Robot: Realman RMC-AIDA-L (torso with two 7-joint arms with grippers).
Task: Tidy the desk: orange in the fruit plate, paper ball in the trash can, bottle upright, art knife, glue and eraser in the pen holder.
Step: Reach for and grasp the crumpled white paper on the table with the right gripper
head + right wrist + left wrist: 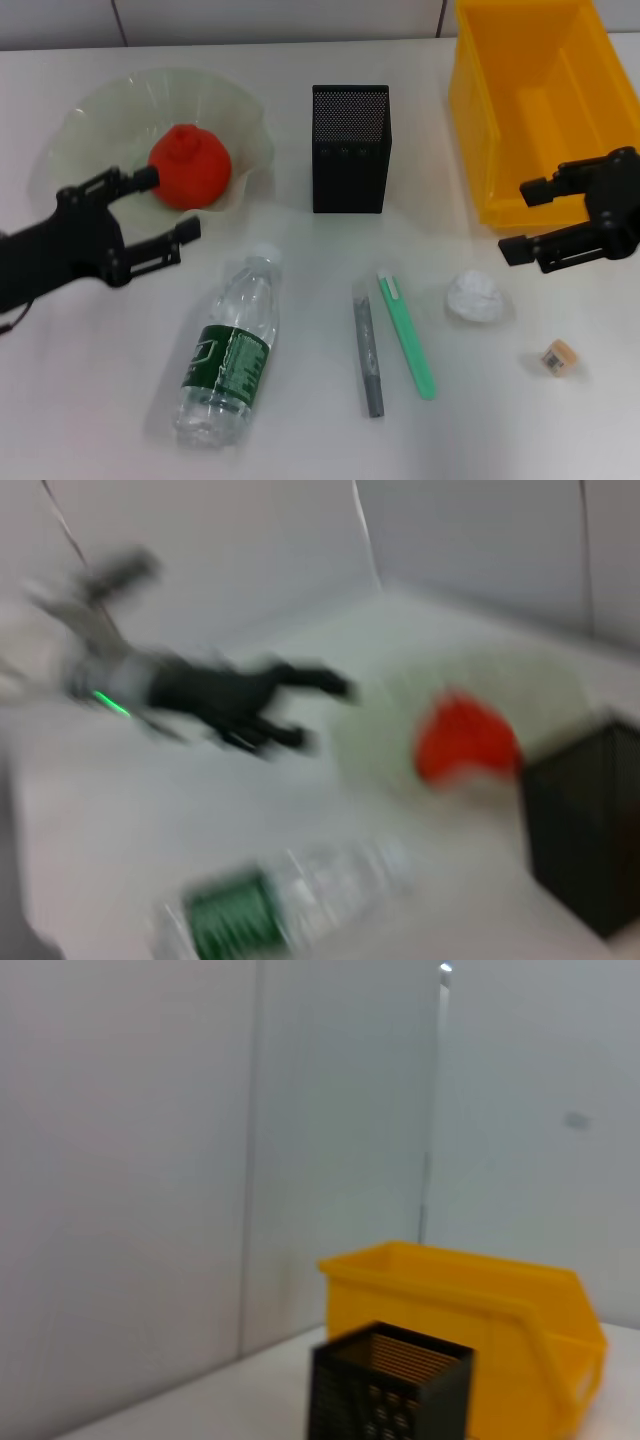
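Note:
The orange (190, 166) lies in the pale green fruit plate (100, 115) at the back left. My left gripper (170, 204) is open and empty just in front of the plate. The bottle (230, 350) lies on its side in the front middle. A grey glue stick (367, 350) and a green art knife (407, 336) lie side by side. The paper ball (474, 297) and the eraser (559, 356) lie at the front right. The black mesh pen holder (349, 148) stands in the middle back. My right gripper (524, 218) is open, in front of the yellow trash can (480, 130).
The wrist views show the trash can (480, 1310), the pen holder (390, 1390), the orange (465, 740), the bottle (280, 905) and the left arm (220, 695) on the white desk. Walls stand behind the desk.

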